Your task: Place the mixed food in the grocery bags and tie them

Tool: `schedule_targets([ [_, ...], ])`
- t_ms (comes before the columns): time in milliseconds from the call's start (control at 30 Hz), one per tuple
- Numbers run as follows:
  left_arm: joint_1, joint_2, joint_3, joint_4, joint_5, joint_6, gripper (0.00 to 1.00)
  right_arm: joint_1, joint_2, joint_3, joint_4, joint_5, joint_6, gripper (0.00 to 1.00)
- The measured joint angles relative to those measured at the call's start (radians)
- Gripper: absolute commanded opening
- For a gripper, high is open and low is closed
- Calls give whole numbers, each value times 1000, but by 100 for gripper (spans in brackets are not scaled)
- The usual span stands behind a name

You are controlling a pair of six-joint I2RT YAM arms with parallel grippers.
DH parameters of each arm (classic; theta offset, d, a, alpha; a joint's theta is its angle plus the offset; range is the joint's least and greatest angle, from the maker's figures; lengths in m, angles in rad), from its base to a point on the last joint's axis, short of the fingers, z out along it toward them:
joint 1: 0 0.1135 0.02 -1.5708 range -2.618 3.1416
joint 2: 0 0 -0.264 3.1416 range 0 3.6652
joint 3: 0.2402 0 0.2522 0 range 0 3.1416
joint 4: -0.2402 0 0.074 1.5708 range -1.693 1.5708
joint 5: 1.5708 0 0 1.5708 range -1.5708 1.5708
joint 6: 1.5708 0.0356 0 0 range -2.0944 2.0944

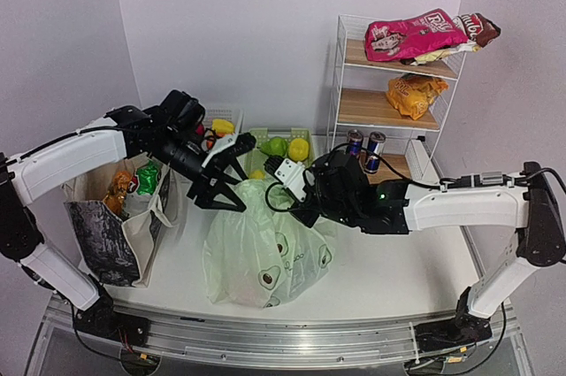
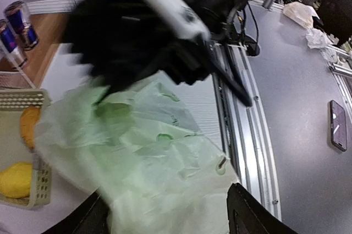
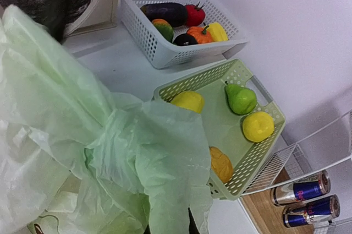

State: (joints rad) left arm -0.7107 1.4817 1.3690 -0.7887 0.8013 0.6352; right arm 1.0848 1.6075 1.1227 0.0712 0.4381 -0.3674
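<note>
Top external view: the pale-green plastic bag (image 1: 265, 252) bulges just below both grippers, its gathered neck between them. The left gripper (image 2: 168, 209) has jaws apart astride loose film; the right gripper (image 1: 297, 206) is shut. Thin, limp, slippery stuff, likely best pinched at the bunched neck.

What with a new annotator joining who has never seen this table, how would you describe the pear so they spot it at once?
Start at the white wire rack with wooden shelves at the back right. Just left of its foot sits a pale-green slotted tray. Inside it, by the handle cut-out, lies the pear, the only green fruit there. Its neighbours in the tray are yellow or orange.
</note>
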Motion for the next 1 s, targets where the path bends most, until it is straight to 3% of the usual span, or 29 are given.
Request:
schedule_targets([
  [67, 62, 15, 44, -6, 16, -30, 99, -3, -7, -19, -3, -27, 11, 0],
  [133, 100, 44, 106, 2, 10, -68, 99, -3, -12, -23, -4, -46, 25, 0],
  [233, 55, 73, 151, 41, -35, -116, 99, 0, -26, -23, -4, -55, 51, 0],
  [400, -99, 84, 153, 82, -146, -126, 94, 18, -47, -18, -5, -41, 120, 0],
  [533, -124, 90, 131, 116, -252, -83, 89, 33, -66, -17, -14, -30, 192, 0],
  [800, -155, 117, 114, 207, -381, -22, 58, 64, -71, -6, -95, 13, 271, 0],
  [1000, -160, 118, 99, 231, -393, 21, 67, 74, -76, -6, -127, 15, 306, 0],
])
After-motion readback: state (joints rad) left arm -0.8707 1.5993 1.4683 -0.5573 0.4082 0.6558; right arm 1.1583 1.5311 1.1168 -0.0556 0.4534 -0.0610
